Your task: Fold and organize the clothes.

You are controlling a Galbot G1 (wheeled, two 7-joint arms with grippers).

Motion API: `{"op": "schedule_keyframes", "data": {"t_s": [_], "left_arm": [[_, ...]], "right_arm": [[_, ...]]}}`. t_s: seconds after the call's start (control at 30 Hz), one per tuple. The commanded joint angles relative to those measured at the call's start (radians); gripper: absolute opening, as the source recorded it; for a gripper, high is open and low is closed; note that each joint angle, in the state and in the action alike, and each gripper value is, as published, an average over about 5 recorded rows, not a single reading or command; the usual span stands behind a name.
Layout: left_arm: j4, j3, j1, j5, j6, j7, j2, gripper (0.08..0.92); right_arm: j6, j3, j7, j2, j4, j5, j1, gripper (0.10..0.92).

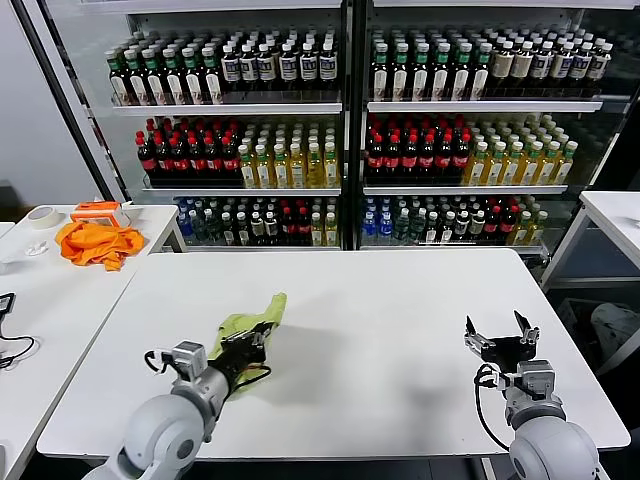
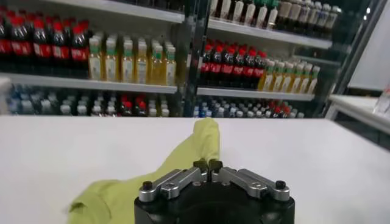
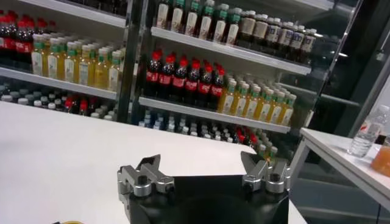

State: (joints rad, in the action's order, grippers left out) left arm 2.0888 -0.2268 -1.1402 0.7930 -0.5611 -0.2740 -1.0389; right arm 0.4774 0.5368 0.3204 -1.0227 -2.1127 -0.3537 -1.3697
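Writing/labels: none legible. Bottle labels in the cooler (image 1: 345,130) are showing as colour bands only; no brand readable on the orange-and-white box (image 1: 98,210) either.
Side table (image 1: 60,300), far left: is carrying a tape roll (image 1: 42,216), the box and a bunched orange cloth (image 1: 98,243), well apart from the work.
Polo shirt (image 1: 252,320): light yellow-green, soft plain fabric, held up crumpled over the white table (image 1: 380,330), left of centre. One narrow end is stretching away twd the cooler; the rest is bunching up at the near end. In the left wrist view the shirt (image 2: 177,164) is running as a strip from a wider heap beside the gripper body up to a rounded tip. Collar and sleeves can't be made out.
Left gripper (image 1: 247,346): raised above the table at the shirt's near end. Fingers (image 2: 199,165) are pressing tog., tips meeting on the fabric; shirt is passing under and between the tips, pinched there.
Right gripper (image 1: 501,333): hovering over bare table nr the right-front edge, well apart from the shirt. Fingers (image 3: 150,163) are standing wide apart w/ nothing betw. them.
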Motion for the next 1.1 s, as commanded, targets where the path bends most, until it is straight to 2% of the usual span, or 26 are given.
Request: {"op": "schedule_keyframes", "data": {"t_s": [0.03, 0.23, 0.37, 0.47, 0.6, 0.7, 0.77, 0.87, 1.1], "left_arm": [[-0.095, 0.093, 0.158, 0.203, 0.007, -0.153, -0.120, 0.089], [-0.113, 0.101, 0.167, 0.271, 0.045, -0.143, -0.142, 0.098], [-0.081, 0.076, 0.166, 0.324, 0.097, -0.100, -0.155, 0.191], [-0.035, 0.013, 0.166, 0.344, 0.115, -0.061, -0.110, 0.277], [-0.008, -0.101, 0.166, 0.328, 0.138, -0.001, 0.036, 0.390], [-0.030, -0.178, 0.133, 0.194, 0.175, 0.073, 0.130, 0.477], [-0.056, -0.227, 0.085, 0.048, 0.217, 0.136, 0.165, 0.537], [-0.084, -0.282, 0.000, -0.125, 0.271, 0.200, 0.188, 0.624], [-0.084, -0.323, -0.119, -0.243, 0.308, 0.219, 0.155, 0.800]], "right_arm": [[0.003, 0.001, 0.001, -0.010, -0.003, 0.006, -0.001, 0.823], [0.004, -0.001, 0.000, -0.022, -0.002, 0.014, -0.006, 0.823], [0.006, 0.004, -0.001, -0.022, -0.003, 0.015, -0.007, 0.823], [0.007, 0.012, -0.007, -0.016, -0.006, 0.014, -0.009, 0.823], [0.007, 0.012, -0.015, -0.014, -0.011, 0.013, -0.004, 0.823], [0.007, -0.008, -0.022, -0.023, -0.011, 0.013, 0.009, 0.823], [0.008, -0.033, -0.029, -0.032, -0.010, 0.012, 0.022, 0.823], [0.016, -0.087, -0.039, -0.050, -0.008, -0.003, 0.047, 0.823], [0.091, -0.266, 0.025, -0.085, -0.019, -0.206, 0.140, 0.823]]}}
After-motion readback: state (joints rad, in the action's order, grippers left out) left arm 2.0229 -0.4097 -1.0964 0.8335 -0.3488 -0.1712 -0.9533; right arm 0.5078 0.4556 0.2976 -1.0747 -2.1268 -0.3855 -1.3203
